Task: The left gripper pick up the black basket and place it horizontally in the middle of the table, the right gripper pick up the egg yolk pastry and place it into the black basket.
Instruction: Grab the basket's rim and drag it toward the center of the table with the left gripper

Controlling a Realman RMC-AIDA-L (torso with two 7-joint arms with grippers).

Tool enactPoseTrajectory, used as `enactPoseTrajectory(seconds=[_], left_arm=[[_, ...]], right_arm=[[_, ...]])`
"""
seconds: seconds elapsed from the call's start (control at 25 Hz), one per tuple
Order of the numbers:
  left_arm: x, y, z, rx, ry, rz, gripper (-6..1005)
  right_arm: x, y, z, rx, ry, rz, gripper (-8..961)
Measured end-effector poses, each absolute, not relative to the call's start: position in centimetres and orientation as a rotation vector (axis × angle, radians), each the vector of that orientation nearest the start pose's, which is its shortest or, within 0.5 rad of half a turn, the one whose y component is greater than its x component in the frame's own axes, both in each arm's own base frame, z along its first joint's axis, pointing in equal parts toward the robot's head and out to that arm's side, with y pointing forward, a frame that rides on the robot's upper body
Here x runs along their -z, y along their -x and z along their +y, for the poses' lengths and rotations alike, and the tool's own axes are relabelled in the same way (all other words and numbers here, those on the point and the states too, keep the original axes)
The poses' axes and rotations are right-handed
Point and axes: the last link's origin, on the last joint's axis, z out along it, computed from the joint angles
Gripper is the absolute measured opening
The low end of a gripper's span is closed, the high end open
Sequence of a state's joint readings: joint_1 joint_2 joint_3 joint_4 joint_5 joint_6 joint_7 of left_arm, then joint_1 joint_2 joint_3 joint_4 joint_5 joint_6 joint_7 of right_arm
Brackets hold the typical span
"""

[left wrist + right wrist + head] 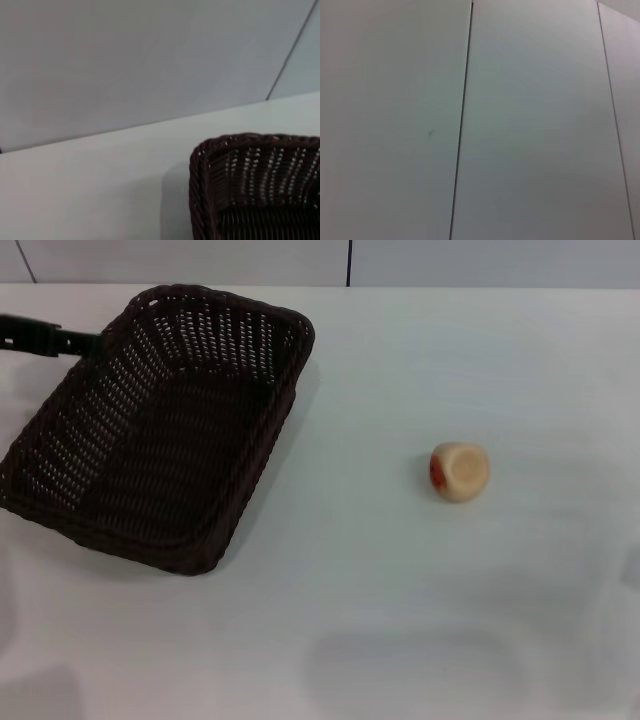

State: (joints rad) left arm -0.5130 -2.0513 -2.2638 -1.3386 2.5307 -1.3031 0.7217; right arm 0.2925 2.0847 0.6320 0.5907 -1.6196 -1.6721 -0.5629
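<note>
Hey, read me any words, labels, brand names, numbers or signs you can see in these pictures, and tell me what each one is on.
None: no readable text in any view.
The black basket is plain wicker with no tag.
The egg yolk pastry shows only an orange-red patch, no print.
The table and the wall panels are unmarked.

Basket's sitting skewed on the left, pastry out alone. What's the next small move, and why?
Probably the left pincer, at the black basket's far-left rim, should draw it toward the table's middle and square it. It lies angled at the left, and the egg yolk pastry waits outside.
</note>
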Motion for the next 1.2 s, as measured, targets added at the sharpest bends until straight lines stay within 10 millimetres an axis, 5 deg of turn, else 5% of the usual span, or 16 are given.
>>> enactPoseTrajectory(seconds=[1.2], left_arm=[[-7.5,27.3,38.9,-0.116,2.17,-1.105,760]], right_arm=[[-2.8,-28.6,27.9,-0.593,0.946,0.253,482]])
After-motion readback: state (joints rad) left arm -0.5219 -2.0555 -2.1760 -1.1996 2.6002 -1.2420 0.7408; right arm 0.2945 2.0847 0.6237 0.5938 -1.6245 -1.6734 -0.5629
